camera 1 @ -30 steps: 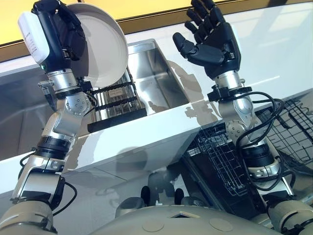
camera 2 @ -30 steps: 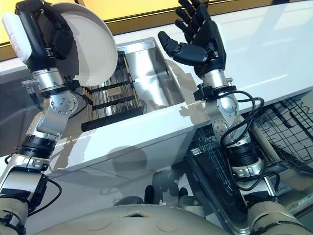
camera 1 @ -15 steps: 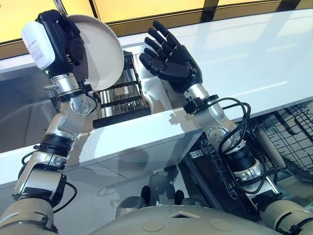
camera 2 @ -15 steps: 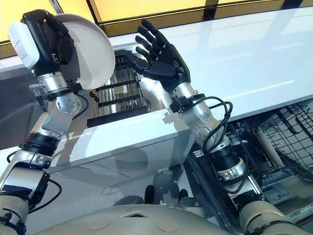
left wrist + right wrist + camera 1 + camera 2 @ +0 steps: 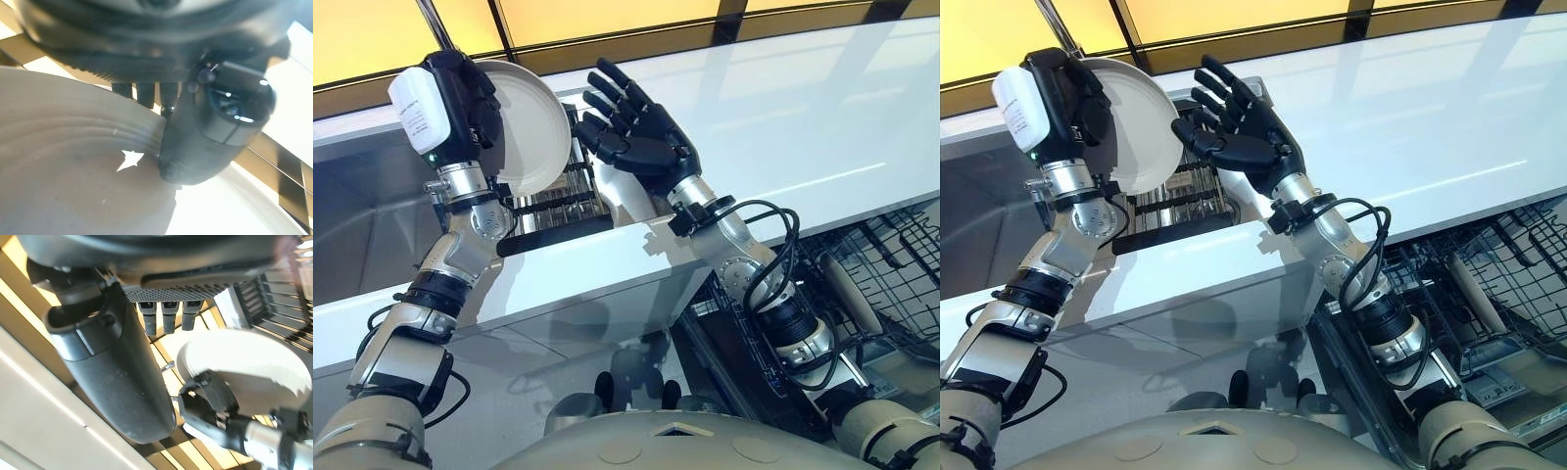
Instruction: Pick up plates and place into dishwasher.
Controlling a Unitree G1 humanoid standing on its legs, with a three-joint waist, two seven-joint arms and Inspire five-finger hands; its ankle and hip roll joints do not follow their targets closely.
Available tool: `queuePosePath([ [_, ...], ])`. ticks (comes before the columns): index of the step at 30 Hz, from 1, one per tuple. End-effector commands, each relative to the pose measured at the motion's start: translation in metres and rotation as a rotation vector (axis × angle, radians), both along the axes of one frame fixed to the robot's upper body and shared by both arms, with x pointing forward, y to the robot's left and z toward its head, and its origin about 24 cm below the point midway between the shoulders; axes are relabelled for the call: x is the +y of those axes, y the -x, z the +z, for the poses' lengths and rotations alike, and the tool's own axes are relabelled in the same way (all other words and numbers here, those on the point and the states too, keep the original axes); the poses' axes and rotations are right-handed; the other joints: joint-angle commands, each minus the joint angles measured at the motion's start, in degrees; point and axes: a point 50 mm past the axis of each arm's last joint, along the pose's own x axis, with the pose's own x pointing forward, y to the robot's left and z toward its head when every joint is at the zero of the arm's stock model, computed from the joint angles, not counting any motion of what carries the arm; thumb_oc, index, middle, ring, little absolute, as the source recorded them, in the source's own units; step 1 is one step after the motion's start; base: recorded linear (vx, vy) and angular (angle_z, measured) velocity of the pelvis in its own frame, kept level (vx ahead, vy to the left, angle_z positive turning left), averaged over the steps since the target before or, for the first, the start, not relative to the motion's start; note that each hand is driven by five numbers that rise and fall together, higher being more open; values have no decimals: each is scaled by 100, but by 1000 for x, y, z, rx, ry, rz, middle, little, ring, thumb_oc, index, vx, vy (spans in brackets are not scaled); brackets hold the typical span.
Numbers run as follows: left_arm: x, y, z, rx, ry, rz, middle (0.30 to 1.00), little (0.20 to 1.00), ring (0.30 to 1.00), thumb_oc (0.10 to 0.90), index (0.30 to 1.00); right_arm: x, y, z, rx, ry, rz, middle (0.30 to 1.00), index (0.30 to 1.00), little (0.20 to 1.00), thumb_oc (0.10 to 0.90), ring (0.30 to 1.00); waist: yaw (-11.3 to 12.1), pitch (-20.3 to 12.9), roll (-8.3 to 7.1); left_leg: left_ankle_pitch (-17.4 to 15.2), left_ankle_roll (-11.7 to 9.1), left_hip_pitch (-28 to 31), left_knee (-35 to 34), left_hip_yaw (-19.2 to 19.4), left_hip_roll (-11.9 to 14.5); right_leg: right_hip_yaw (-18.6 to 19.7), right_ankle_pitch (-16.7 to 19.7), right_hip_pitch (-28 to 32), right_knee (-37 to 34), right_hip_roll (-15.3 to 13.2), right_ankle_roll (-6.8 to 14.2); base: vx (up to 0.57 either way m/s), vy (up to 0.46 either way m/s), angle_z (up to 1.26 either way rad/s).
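Observation:
A white plate (image 5: 530, 125) is held upright above the sink's rack, with my left hand (image 5: 460, 98) shut on its rim. In the left wrist view the thumb (image 5: 215, 127) presses on the plate (image 5: 73, 186). My right hand (image 5: 636, 132) is open with fingers spread, palm facing the plate and a short gap from its edge. The right wrist view shows the plate (image 5: 249, 372) past my straight fingers (image 5: 166, 316). The dishwasher's wire rack (image 5: 891, 274) stands pulled out at the lower right.
A steel sink (image 5: 362, 225) is set into the white counter (image 5: 783, 127), with a dark slatted rack (image 5: 553, 211) in it below the plate. A plate stands on edge in the dishwasher rack. Yellow panels run along the back.
My right hand has swung left from over the counter to just beside the plate. The left hand has brought the plate a little to the right and lower.

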Motion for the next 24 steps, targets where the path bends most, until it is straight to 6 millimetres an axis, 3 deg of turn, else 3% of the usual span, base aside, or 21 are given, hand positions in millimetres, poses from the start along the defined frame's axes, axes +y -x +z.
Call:
queuePosePath([
  [1,-8,-19,52,-213,-24,-10,300,200,300,100,300,24,3,39,-136,-129,117,900,900,900,800,900,28,-678,208,-790,-114,231,86,556,15,-75,-1017,-99,654,437,-78,0,0,0],
  [9,-13,-17,46,-200,-29,-37,300,200,300,100,300,33,5,19,-65,-77,149,900,900,900,800,900,33,-654,230,-782,-135,232,113,556,33,-64,-1038,-81,676,453,-101,0,0,0],
  [17,-17,-18,42,-200,-6,-58,300,200,300,100,300,34,1,16,-57,-57,95,900,900,900,800,900,24,-636,237,-788,-136,250,131,544,23,-80,-1040,-57,690,444,-111,0,0,0],
  [20,-20,-18,42,-201,-10,-81,300,200,300,100,300,27,-2,22,-132,-58,23,900,900,900,800,900,27,-639,247,-788,-138,256,123,535,25,-82,-1032,-52,679,437,-107,0,0,0],
  [24,-23,-16,38,-180,-21,-74,300,200,300,100,300,20,3,45,-300,-104,6,900,900,900,800,900,35,-630,262,-800,-119,259,111,506,19,-57,-1037,-54,675,436,-104,0,0,0],
])
